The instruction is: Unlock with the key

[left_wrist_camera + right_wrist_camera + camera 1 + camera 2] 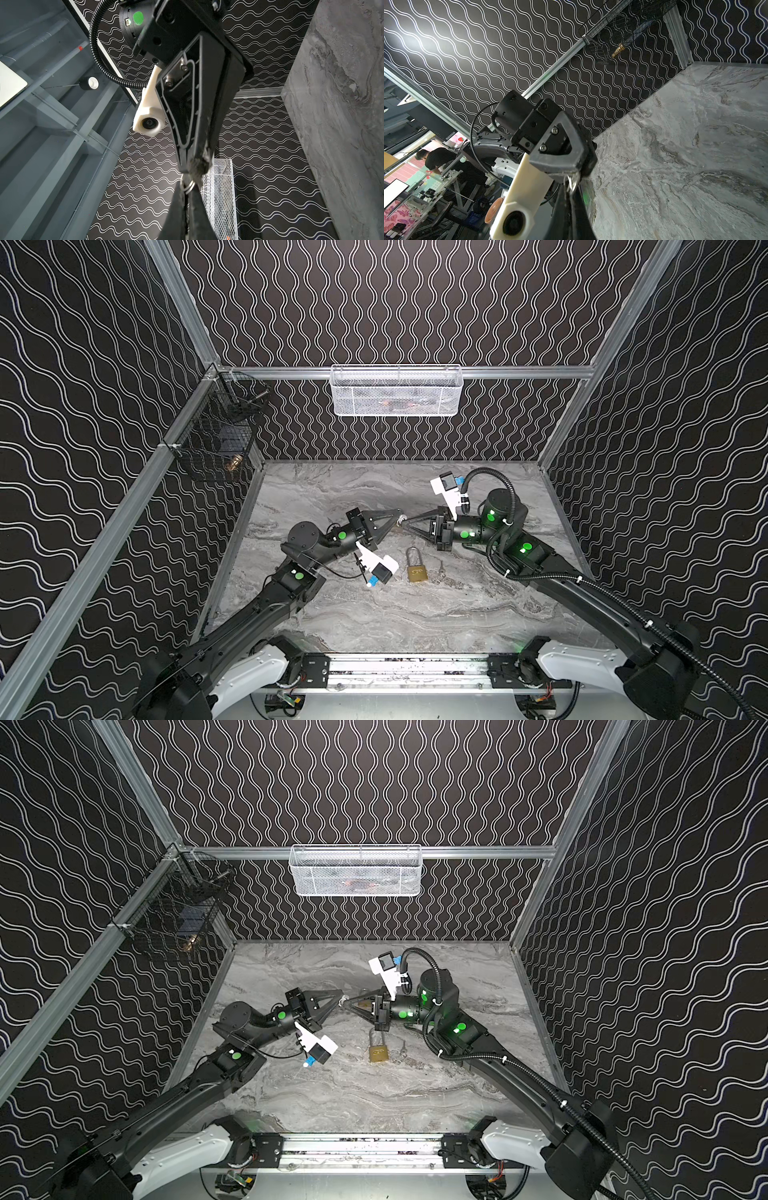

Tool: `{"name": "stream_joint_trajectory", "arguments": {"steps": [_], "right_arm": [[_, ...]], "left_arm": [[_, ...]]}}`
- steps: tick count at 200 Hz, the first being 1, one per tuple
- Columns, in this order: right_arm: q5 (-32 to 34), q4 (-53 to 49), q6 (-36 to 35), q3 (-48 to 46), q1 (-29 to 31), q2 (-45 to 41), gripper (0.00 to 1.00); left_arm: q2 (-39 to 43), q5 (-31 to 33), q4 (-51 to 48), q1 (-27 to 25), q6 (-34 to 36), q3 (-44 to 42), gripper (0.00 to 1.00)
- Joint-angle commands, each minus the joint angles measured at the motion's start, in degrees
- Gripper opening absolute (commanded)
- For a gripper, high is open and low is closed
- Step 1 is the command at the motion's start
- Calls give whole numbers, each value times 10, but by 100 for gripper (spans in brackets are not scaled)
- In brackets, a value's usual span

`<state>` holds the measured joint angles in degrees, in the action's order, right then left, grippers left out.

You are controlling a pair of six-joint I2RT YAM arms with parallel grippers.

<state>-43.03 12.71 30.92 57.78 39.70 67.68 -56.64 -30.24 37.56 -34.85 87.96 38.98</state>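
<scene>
Handover | left end effector (pixel 398 516), right end effector (pixel 409 521) both clamped on small silver ringed key (pixel 402 519) | next: one releases, aim at brass padlock (pixel 417 571)

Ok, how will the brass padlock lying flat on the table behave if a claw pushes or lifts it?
The padlock looks solid brass: probably heavy for its size and rigid. Lying flat on the smooth table, it should slide, not roll. Its thin shiny shackle may slip if pinched.
</scene>
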Motion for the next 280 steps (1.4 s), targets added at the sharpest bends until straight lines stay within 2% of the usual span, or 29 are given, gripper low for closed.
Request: {"name": "stream_joint_trajectory", "arguments": {"steps": [1,10,20,32,43,60,99,158,190,221,263,280], "right_arm": [[-14,8,-12,1,2,3,0],[-14,6,-15,1,2,1,0],[-13,3,-18,-2,2,-2,19],[-11,-4,-23,-2,2,-7,28],[-1,-18,-32,-2,2,-13,48],[15,-39,-46,-2,2,-25,53],[46,-66,-68,2,0,-41,54],[10,-61,-73,27,-2,-11,52],[-27,-57,-69,40,-1,2,41],[-72,-71,-70,44,0,12,41],[-74,-95,-80,40,0,13,35],[-72,-96,-79,43,0,15,27]], "left_arm": [[0,-9,-2,-1,4,5,0],[0,-8,-5,-1,9,5,0],[1,-7,-8,-1,15,6,0],[2,-4,-15,0,24,7,0],[4,-3,-32,-1,37,12,0],[8,-5,-64,-1,53,21,0],[24,-22,-100,-1,57,26,0],[39,-40,-123,-1,47,27,0],[39,-34,-118,-1,52,25,0],[36,-32,-104,-1,54,21,0],[34,-29,-96,0,57,19,0],[32,-30,-94,-1,57,19,0]]}}
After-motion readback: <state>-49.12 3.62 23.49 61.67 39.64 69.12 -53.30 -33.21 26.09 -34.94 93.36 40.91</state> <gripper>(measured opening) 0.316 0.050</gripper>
